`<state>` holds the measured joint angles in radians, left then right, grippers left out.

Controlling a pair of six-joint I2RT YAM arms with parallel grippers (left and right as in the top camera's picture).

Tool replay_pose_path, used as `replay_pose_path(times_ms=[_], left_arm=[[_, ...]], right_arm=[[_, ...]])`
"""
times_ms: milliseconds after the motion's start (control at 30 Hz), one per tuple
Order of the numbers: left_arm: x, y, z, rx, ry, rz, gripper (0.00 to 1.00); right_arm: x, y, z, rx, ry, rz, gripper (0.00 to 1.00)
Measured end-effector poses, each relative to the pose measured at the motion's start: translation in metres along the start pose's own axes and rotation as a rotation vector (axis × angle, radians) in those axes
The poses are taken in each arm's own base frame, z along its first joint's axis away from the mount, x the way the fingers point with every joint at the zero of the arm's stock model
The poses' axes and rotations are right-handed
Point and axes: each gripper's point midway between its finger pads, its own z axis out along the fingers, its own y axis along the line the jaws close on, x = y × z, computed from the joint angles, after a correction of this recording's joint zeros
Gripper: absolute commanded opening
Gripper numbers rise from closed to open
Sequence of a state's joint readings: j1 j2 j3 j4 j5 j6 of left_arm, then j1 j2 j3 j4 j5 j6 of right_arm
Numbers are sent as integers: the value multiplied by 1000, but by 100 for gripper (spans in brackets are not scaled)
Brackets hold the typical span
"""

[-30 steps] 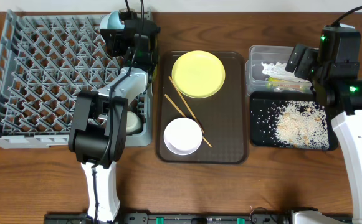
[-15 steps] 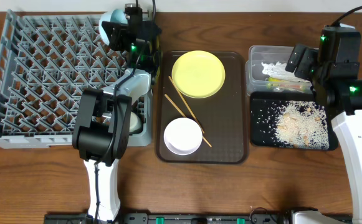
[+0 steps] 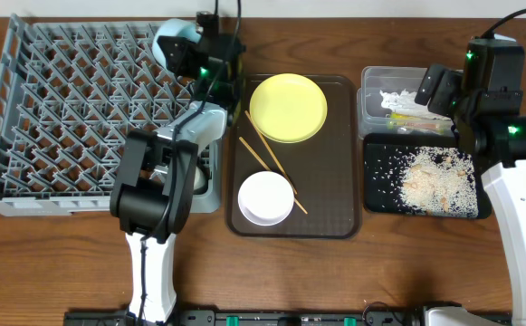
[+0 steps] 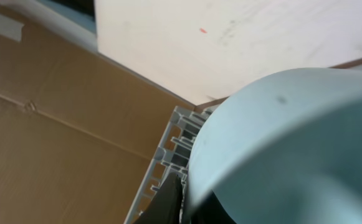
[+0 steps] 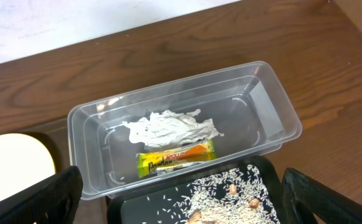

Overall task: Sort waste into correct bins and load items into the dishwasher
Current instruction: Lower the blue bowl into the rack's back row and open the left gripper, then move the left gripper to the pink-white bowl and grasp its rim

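Observation:
My left gripper is shut on the rim of the light-blue bowl, holding it tilted over the far right corner of the grey dish rack. In the left wrist view the bowl fills the right side, with two dark fingertips gripping its rim. A small white cup sits in the rack's near right corner. My right gripper is open and empty above the clear tub, which holds the wrapper and a white scrap. Rice crumbs lie on the black tray.
The brown serving tray in the middle carries the yellow plate, the white bowl and two chopsticks. My left arm stretches over the rack's right edge. The right arm stands beside the black tray.
My left gripper has moved a little to the right along the rack's far edge with the light-blue bowl in it. The right arm has not moved.

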<state>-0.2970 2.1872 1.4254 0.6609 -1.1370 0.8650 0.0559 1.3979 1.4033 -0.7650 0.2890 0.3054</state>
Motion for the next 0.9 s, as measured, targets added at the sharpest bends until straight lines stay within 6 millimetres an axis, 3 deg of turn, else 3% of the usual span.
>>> replay_pose_path(times_ms=[333, 467, 500, 567, 733, 900], left_arm=[[-2, -8, -15, 10, -1, 34, 11], [2, -3, -16, -20, 27, 35, 17], [4, -1, -17, -30, 36, 34, 24], [6, 2, -19, -49, 54, 28, 30], [7, 4, -32, -82, 74, -24, 32], [1, -1, -50, -81, 58, -80, 44]], right_arm=[[0, 0, 0, 0, 0, 0, 99], [0, 0, 0, 0, 0, 0, 99], [0, 0, 0, 0, 0, 0, 99], [0, 0, 0, 0, 0, 1, 99], [0, 0, 0, 0, 0, 1, 99], [0, 0, 0, 0, 0, 1, 99]])
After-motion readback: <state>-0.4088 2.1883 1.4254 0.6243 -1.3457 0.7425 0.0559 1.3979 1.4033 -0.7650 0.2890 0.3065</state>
